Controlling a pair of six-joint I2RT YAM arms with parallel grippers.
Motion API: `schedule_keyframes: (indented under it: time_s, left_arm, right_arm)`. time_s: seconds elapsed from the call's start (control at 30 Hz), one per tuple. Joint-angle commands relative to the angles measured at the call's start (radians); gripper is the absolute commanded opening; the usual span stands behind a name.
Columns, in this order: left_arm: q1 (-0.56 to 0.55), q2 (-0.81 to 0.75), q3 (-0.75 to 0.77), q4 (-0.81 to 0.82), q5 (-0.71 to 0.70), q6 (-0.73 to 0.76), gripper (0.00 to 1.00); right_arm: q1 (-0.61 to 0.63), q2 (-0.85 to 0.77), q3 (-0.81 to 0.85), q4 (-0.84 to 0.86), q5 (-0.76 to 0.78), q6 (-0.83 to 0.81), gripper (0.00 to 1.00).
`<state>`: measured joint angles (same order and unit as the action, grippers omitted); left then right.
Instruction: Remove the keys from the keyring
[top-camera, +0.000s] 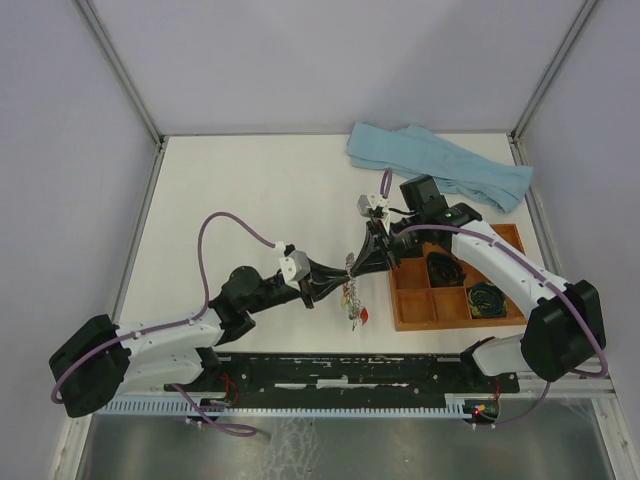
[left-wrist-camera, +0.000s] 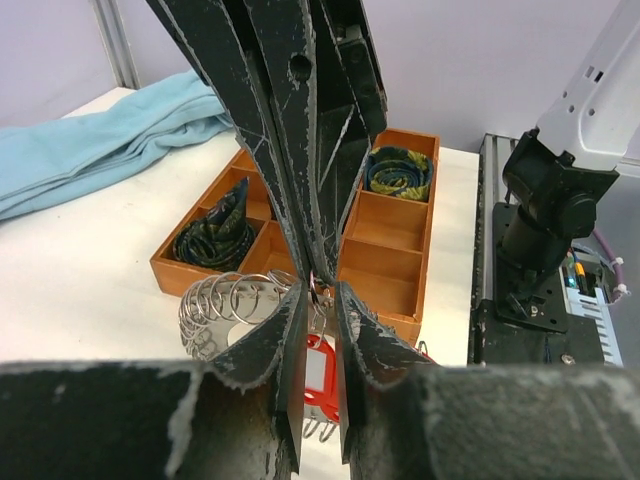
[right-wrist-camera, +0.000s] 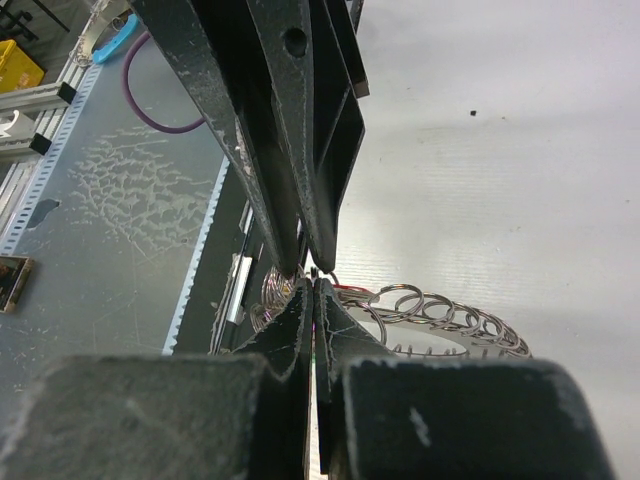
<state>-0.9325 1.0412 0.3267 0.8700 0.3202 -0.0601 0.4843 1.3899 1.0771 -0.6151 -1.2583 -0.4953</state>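
Keyring silvery looped wire | right end effector pinched on it | left end effector narrow, grip unclear

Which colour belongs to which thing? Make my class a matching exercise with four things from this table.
Things:
1 towel
2 tray
3 keyring
4 key tag

Colours:
a red
b light blue
c silvery
d orange-brown

Pairs: 1-b, 2-d, 3-c, 4-a
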Motion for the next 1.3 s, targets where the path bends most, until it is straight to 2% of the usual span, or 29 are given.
schedule_keyframes:
  time_s: [0.0,0.27,0.47,0.53,0.63,0.8,0.9,1.03,1.1,1.27]
  left_arm:
    - [0.001,0.023,0.041,0.064,0.018,-0.027,0.23]
    - [0.001,0.042,0.040,0.055,0.007,-0.022,0.22]
    - [0.001,0.060,0.048,0.063,0.022,-0.030,0.18]
    - [0.002,0.063,0.049,0.067,0.026,-0.032,0.15]
    - [0.001,0.060,0.048,0.073,0.028,-0.032,0.04]
    - [0.003,0.032,0.049,0.039,0.024,-0.020,0.03]
    - [0.005,-0.002,0.089,-0.118,0.031,0.018,0.03]
    - [0.009,-0.049,0.223,-0.489,0.036,0.100,0.03]
    - [0.012,-0.057,0.314,-0.698,0.039,0.142,0.03]
    - [0.014,0.014,0.561,-1.157,0.029,0.206,0.03]
  right_arm:
    - [0.007,-0.026,0.058,0.014,-0.067,-0.011,0.01]
    - [0.006,-0.027,0.059,0.012,-0.068,-0.013,0.01]
    - [0.007,-0.026,0.059,0.011,-0.068,-0.014,0.01]
    - [0.007,-0.027,0.060,0.011,-0.066,-0.014,0.01]
    - [0.008,-0.029,0.060,0.000,-0.060,-0.026,0.01]
    - [0.013,-0.030,0.072,-0.065,-0.033,-0.095,0.01]
    - [0.012,-0.031,0.102,-0.169,0.017,-0.200,0.09]
    - [0.012,-0.035,0.165,-0.346,0.122,-0.368,0.36]
    - [0.011,-0.040,0.192,-0.392,0.179,-0.414,0.45]
    - [0.010,-0.066,0.211,-0.414,0.234,-0.429,0.54]
